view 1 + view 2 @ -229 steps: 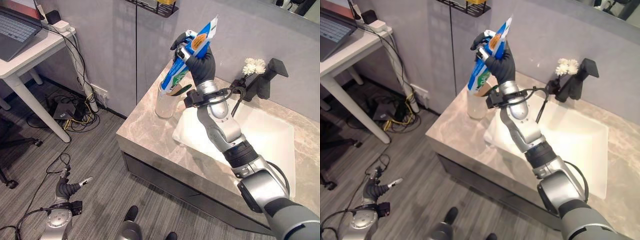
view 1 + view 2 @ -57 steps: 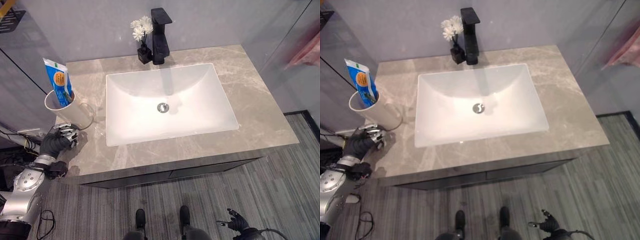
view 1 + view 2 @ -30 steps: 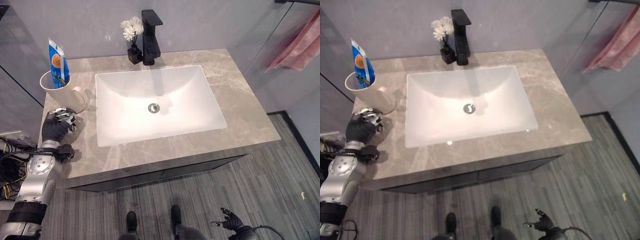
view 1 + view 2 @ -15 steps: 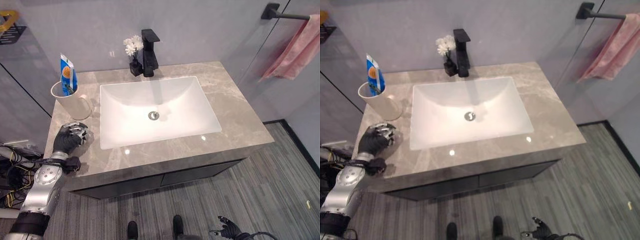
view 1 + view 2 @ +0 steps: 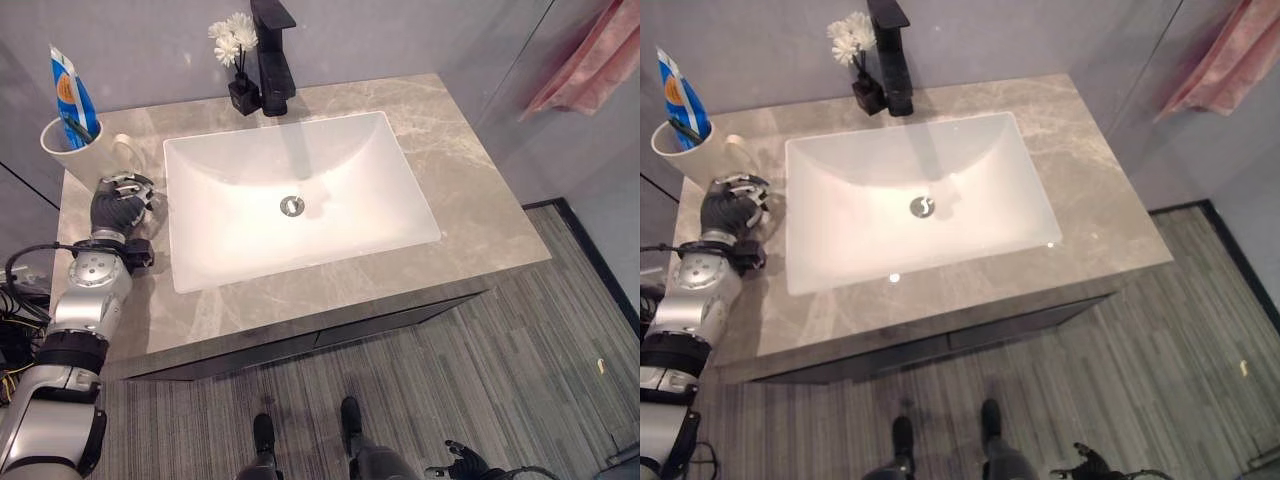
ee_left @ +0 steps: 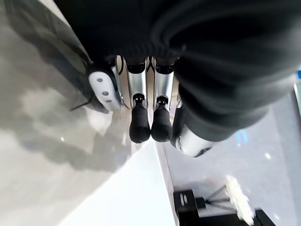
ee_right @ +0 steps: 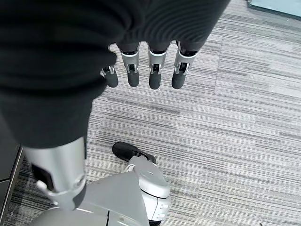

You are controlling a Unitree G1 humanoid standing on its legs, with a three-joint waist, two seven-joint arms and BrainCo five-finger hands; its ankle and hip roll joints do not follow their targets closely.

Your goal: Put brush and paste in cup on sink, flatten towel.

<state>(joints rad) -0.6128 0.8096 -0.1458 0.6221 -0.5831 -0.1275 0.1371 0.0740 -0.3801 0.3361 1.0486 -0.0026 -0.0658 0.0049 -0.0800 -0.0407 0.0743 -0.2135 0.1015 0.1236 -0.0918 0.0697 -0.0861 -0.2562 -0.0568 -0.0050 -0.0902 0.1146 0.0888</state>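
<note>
A white cup (image 5: 68, 152) stands at the counter's back left corner. A blue toothpaste tube (image 5: 68, 88) and a dark toothbrush (image 5: 78, 127) stand in it. My left hand (image 5: 120, 205) moves low over the counter just in front of the cup, beside the basin's left edge. Its fingers (image 6: 139, 123) are relaxed and hold nothing. A pink towel (image 5: 592, 58) hangs at the far right, past the counter's end. My right hand (image 7: 155, 75) hangs low over the floor, open and empty.
The white basin (image 5: 330, 170) is set into the grey marble counter (image 5: 470, 190). A black faucet (image 5: 272, 55) and a small vase of white flowers (image 5: 233, 40) stand behind it. A glass panel edge (image 5: 515, 65) runs between the counter and the towel.
The camera has shifted. Several seconds ago my right hand held the toothpaste over the cup; now the tube stands in the cup and that hand hangs low. My left hand has moved up beside the cup.
</note>
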